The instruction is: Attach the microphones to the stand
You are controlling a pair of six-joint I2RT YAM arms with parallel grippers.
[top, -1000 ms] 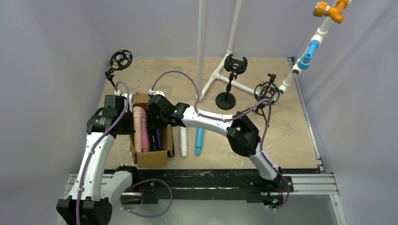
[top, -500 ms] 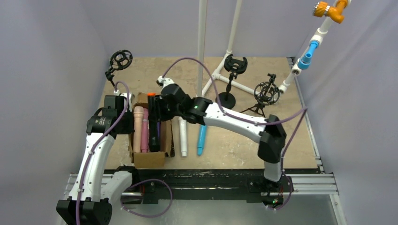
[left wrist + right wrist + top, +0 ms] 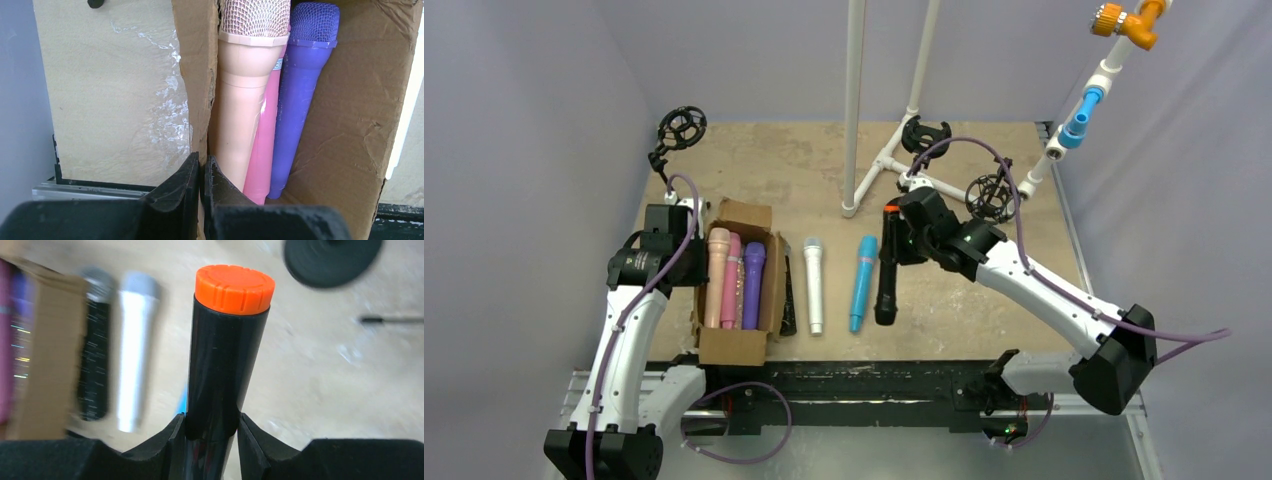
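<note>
We see no stand holding a mic yet. Our right fingers grip the black mic over the worktop; left fingers pinch the box wall. Other mics wait.

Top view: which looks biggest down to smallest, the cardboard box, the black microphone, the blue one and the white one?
1. cardboard box
2. black microphone, but lifted nearer the camera, so unsure
3. blue microphone and white microphone: alike
</note>
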